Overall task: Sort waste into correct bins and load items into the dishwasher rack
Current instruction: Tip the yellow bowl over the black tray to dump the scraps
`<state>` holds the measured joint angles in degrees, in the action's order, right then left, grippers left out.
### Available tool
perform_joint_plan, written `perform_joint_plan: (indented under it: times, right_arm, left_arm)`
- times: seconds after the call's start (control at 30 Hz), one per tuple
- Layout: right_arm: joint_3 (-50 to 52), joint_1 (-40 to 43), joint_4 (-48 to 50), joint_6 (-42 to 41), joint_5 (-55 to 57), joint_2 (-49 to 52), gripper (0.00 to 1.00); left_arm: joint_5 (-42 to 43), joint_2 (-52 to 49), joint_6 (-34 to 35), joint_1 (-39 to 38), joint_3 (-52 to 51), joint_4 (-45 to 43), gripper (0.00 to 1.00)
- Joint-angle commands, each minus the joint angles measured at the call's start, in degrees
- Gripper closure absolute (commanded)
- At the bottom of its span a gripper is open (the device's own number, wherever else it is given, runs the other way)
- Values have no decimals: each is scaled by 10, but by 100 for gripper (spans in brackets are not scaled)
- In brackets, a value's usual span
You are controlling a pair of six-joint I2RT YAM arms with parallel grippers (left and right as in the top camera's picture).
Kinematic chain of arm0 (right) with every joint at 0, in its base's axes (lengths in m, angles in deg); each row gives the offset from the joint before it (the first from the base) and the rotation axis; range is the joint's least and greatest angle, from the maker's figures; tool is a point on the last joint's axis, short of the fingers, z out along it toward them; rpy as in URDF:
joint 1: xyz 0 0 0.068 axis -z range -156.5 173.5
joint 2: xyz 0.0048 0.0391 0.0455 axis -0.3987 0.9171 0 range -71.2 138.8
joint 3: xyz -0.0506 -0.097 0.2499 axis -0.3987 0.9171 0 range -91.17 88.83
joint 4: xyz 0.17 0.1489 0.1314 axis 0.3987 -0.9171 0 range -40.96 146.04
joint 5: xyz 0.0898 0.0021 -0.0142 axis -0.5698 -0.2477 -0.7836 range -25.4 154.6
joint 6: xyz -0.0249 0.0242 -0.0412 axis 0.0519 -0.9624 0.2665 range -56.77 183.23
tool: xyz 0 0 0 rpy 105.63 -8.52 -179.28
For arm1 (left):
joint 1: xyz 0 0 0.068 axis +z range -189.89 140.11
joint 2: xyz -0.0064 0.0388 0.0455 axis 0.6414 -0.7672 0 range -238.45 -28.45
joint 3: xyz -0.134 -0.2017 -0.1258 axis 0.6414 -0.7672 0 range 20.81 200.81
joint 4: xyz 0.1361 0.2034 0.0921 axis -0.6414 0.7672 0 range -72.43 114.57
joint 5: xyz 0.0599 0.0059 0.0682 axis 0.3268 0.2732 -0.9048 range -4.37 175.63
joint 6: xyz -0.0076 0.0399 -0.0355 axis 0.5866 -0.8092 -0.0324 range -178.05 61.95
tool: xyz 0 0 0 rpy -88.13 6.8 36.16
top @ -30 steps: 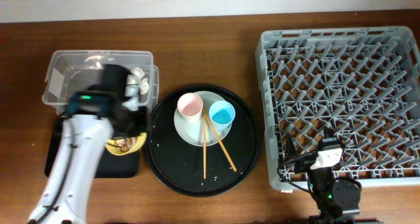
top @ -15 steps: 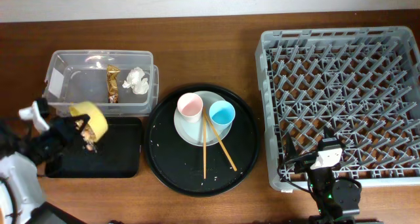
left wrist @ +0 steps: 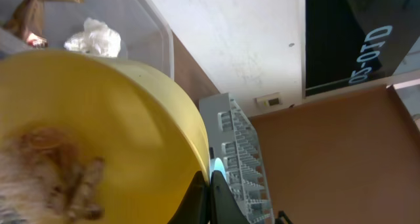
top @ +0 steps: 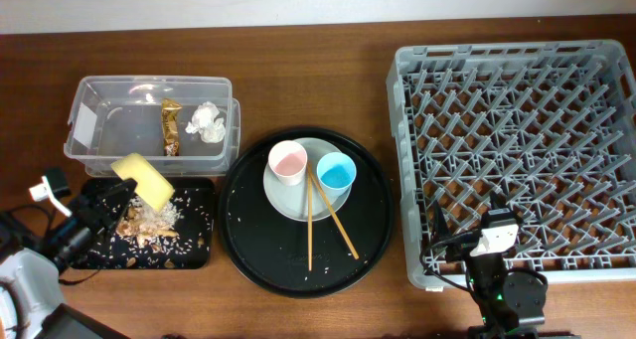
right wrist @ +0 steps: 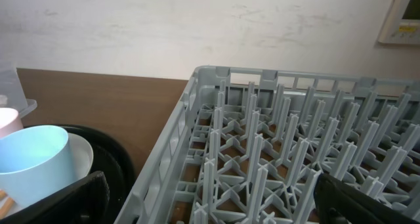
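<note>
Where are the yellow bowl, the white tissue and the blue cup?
yellow bowl (top: 142,178), overhead view, its outer wall.
white tissue (top: 207,121), overhead view, its middle.
blue cup (top: 336,170), overhead view, its inside bottom.

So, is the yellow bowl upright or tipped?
Tipped. The yellow bowl is turned on its side over the black tray, food scraps spilled beneath it; the left wrist view shows some scraps inside.

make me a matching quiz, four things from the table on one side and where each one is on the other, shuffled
1 tissue
2 scraps
3 chopsticks
4 yellow bowl

A across the plate and round tray
B held in the left gripper
C in the clear tub
D on the black rectangular tray

Pairs: 1-C, 2-D, 3-A, 4-B
</note>
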<state>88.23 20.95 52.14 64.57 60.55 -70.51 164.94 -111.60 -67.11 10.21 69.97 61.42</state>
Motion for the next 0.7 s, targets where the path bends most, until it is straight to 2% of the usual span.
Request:
perform_joint_plan:
  times: [0.0,0.07,0.13,0.2,0.3,0.37,0.4,0.53,0.67]
  right_arm:
    - [3,4,-3,-1,2,-3,2]
    - [3,4,-3,-1,3,-3,2]
    - [3,4,-3,-1,3,-3,2]
    - [3,4,-3,-1,3,-3,2]
    - [3,4,-3,-1,3,-3,2]
    - [3,4,-3,-1,3,-3,2]
    - [3,4,-3,-1,2,-3,2]
    - [3,4,-3,-1,3,-3,2]
    - [3,4,-3,-1,3,-3,2]
  left_arm:
    - [47,1,-47,7,-4,3,100]
    - [17,1,-37,9,-4,-9,100]
    - [38,1,-37,9,-4,7,100]
    - [-16,1,-14,10,-4,-18,100]
    - [-21,1,-5,10,-4,-10,100]
    - [81,1,-31,10,-4,4,100]
    - [95,1,-39,10,-4,-2,100]
    - [63,1,-52,10,-4,21,100]
    - [99,1,-70,10,-4,64,100]
